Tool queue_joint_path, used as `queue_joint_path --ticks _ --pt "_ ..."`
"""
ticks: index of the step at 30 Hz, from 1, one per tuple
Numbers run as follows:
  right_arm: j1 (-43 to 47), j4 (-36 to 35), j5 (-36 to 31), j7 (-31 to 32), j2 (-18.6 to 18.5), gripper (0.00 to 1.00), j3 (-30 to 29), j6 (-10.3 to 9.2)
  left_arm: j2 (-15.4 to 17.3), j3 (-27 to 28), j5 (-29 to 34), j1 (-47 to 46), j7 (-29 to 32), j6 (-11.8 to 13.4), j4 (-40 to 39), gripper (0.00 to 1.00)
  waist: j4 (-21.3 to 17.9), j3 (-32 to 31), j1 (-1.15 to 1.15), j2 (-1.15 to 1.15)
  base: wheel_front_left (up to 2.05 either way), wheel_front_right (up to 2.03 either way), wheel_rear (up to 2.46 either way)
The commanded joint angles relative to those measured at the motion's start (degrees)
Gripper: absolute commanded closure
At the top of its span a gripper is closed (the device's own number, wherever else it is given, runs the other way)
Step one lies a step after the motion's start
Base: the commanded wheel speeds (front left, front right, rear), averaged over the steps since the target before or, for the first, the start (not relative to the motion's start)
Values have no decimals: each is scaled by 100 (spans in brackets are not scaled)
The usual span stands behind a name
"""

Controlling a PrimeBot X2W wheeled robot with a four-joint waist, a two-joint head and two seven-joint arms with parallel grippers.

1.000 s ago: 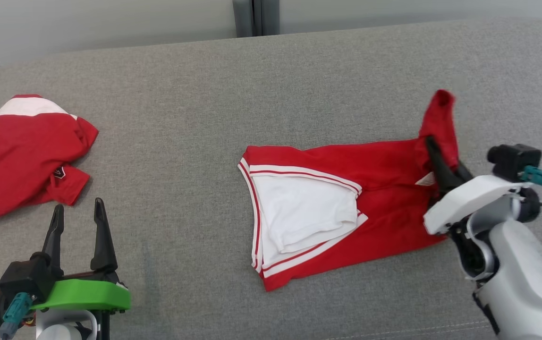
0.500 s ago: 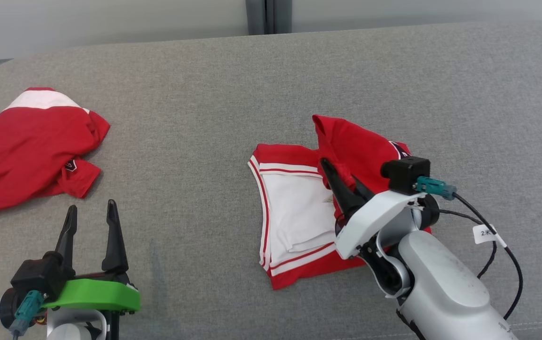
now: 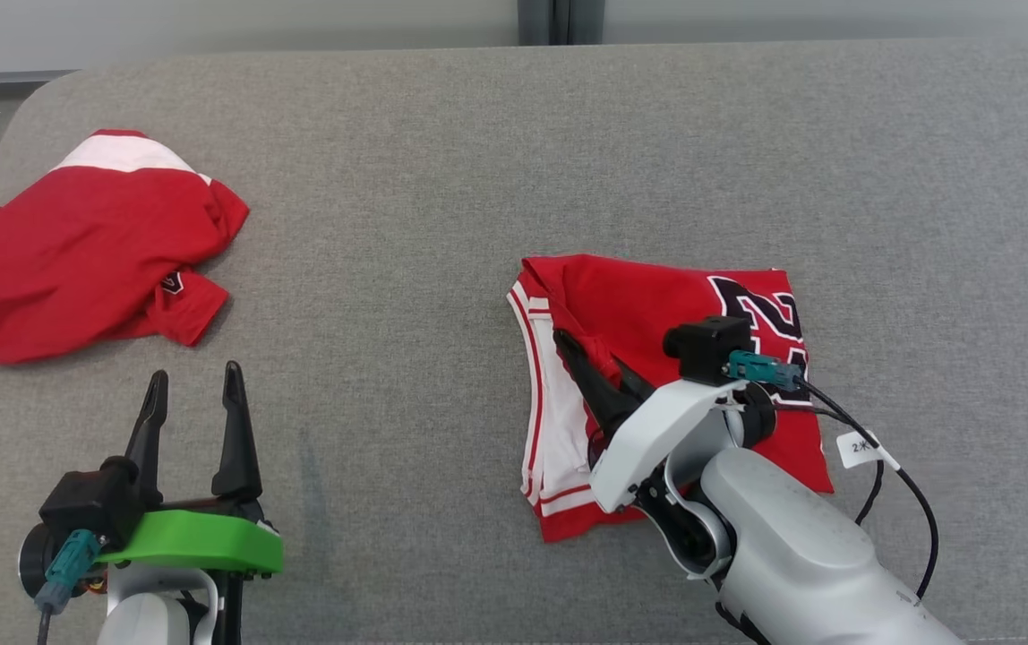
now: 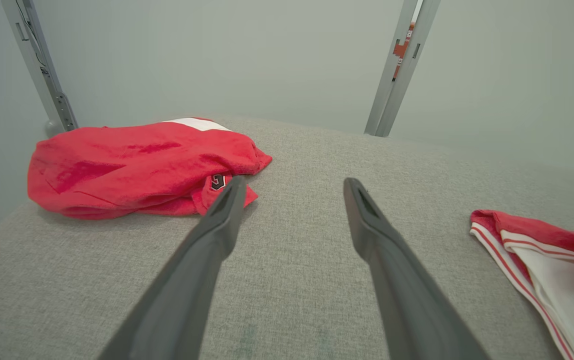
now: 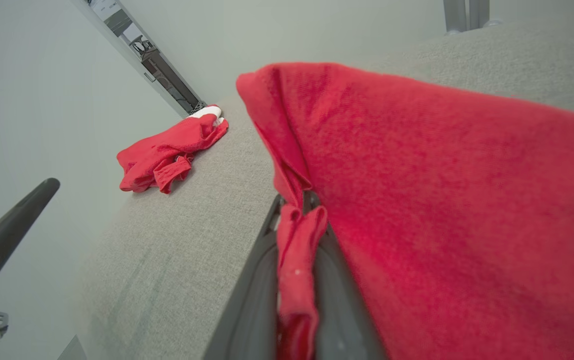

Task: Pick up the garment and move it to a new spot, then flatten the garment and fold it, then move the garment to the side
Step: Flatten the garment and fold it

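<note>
Red garment [image 3: 657,296] lies right of centre on the grey bench [image 3: 406,179], doubled over itself, with white trim [image 3: 532,394] showing along its left edge. Near that edge the right claw [image 3: 587,351] is clenched on a red fold, cloth pinched between its fingers. At near left the left claw [image 3: 194,374] stands released, holding nothing. Judgement: fold underway. To do it well, carry the pinched edge left until it covers the trim, lower it to the bench before letting go, and square the edges; the idle claw could pin the near-left corner. Writing: black digits [image 3: 760,313] edged white, a "2" plus another partly hidden by the wrist camera [image 3: 706,345]. The cable tag [image 3: 856,446] reads "2" and an unclear mark. The crumpled jersey [image 3: 84,251], far left, bears a small dark patch, unreadable.
</note>
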Motion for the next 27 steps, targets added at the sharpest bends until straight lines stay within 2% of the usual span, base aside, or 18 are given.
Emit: queue_joint_path --ticks 1,2,3,4,7,12,19,27 --pt "-88 74 85 -67 -3 100 86 -3 3 -4 -39 -104 -18 -16 18 0 43 36 0 0 0 0 0" --pt "-126 164 134 -109 -7 100 157 -3 4 -23 -48 -113 -18 -16 31 0 52 44 0 0 0 0 0" --pt "-170 239 111 -150 -10 71 204 -3 3 -40 -55 -119 -18 -16 39 0 58 48 0 0 0 0 0" --pt "-216 315 93 -220 -9 0 226 -3 3 -53 -59 -132 -18 -16 43 0 63 49 0 0 0 0 0" --pt "-301 479 101 -343 -8 0 181 -3 4 -33 -58 -139 -18 -16 39 0 53 33 0 0 0 0 0" --pt "-446 539 -359 -438 -28 0 -247 -3 4 90 2 -53 -18 -16 12 0 -63 -21 0 0 0 0 0" --pt "23 -282 -1338 -439 -349 0 -1426 -3 5 206 52 5 -18 -16 -16 0 -209 -131 0 0 0 0 0" --pt "914 -1296 -2064 -440 -564 0 -2350 -3 5 284 101 124 -18 -16 -106 0 -362 -244 0 0 0 0 0"
